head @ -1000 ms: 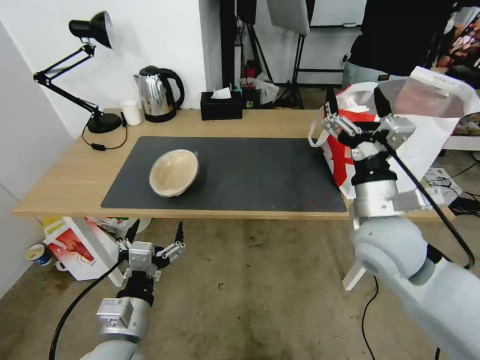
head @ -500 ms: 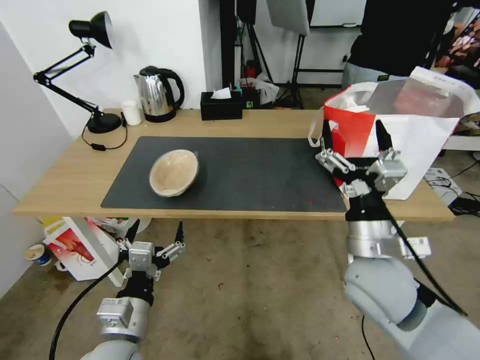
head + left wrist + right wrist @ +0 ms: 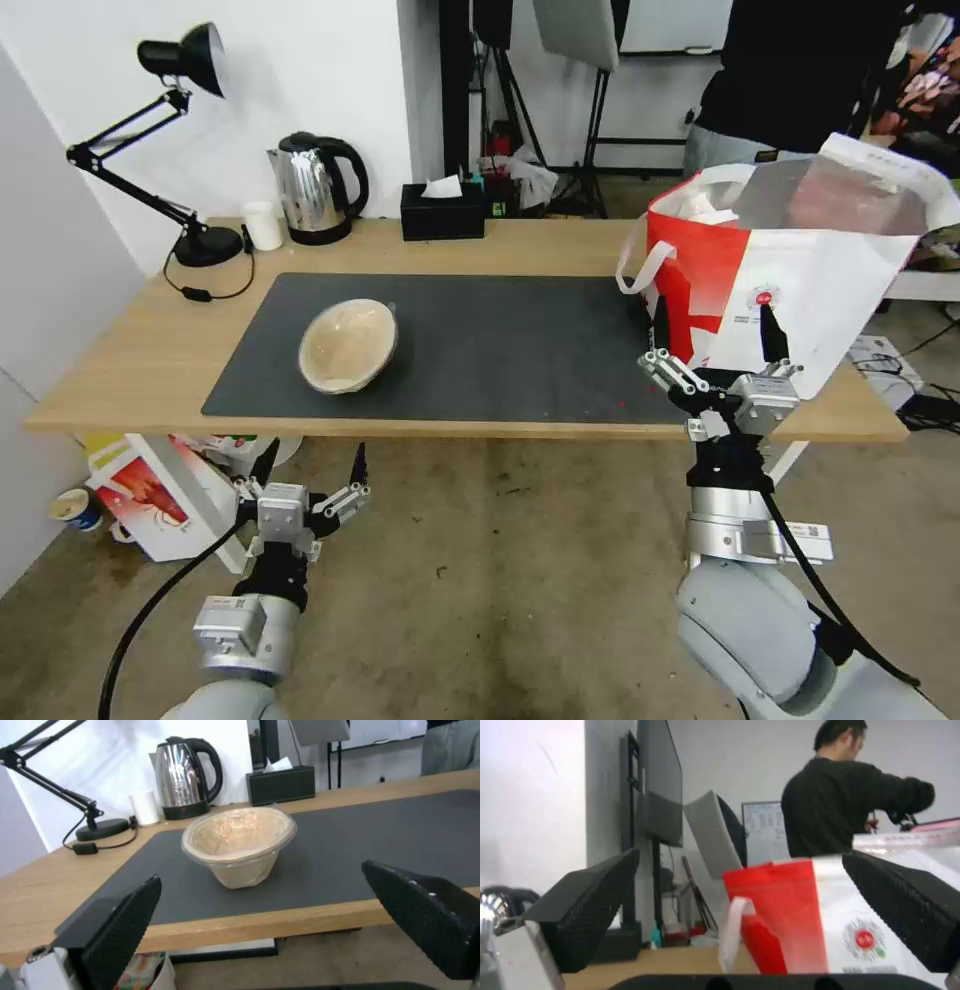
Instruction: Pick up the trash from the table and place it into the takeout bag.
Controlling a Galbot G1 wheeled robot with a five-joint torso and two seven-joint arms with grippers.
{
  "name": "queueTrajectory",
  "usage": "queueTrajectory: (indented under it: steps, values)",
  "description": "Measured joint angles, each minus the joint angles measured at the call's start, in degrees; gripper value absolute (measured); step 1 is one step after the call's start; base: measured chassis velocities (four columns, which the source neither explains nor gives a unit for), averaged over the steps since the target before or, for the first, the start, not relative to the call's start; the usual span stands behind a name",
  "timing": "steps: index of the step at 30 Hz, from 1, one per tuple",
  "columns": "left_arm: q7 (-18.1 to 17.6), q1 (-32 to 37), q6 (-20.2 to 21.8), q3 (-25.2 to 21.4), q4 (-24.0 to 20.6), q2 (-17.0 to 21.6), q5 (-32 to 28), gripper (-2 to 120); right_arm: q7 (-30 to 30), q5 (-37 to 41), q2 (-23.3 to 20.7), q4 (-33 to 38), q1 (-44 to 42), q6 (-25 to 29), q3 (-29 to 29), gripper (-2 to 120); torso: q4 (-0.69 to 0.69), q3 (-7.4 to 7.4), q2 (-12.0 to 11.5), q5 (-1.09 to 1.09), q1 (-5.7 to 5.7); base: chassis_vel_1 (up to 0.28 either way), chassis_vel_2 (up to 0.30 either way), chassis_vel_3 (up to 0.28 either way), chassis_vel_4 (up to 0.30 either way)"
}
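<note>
We are holding our right gripper (image 3: 716, 335) empty with fingers spread just in front of the takeout bag (image 3: 800, 290) standing at the table (image 3: 150, 350) end, while our left gripper (image 3: 310, 465) is hanging open below the table edge, facing the beige paper bowl (image 3: 348, 345) sitting on the dark mat (image 3: 520, 340).

One beige paper bowl (image 3: 348, 345) is being seen on the single dark mat (image 3: 500, 340), which is being borne by one long wooden table (image 3: 140, 360). One takeout bag (image 3: 800, 290) is being counted at the table's right end. At the back, one kettle (image 3: 315, 188), one desk lamp (image 3: 170, 140), one small white cup (image 3: 264, 225) and one black tissue box (image 3: 442, 212) are being counted. Two grippers, the left gripper (image 3: 310, 465) and the right gripper (image 3: 715, 345), are being shown, each with its fingers spread apart.
</note>
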Motion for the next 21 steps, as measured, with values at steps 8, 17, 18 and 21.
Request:
queueTrajectory:
  steps: [8,17,18,21]
  values:
    - [0.0,0.0,0.0,0.0,0.0,0.0,0.0,100,2.5,3.8,-1.9,2.7,-3.1,-5.4,-0.9,100,0.0,0.0,0.0,0.0,0.0,0.0,0.0,0.0,0.0]
    - [0.0,0.0,0.0,0.0,0.0,0.0,0.0,100,4.0,6.0,-2.2,4.0,-6.5,-6.9,-1.5,100,0.0,0.0,0.0,0.0,0.0,0.0,0.0,0.0,0.0]
    - [0.0,0.0,0.0,0.0,0.0,0.0,0.0,100,4.2,6.0,-2.1,4.1,-7.0,-6.9,-1.5,100,0.0,0.0,0.0,0.0,0.0,0.0,0.0,0.0,0.0]
    - [0.0,0.0,0.0,0.0,0.0,0.0,0.0,100,4.5,6.0,-2.0,4.4,-8.6,-7.2,-1.8,100,0.0,0.0,0.0,0.0,0.0,0.0,0.0,0.0,0.0]
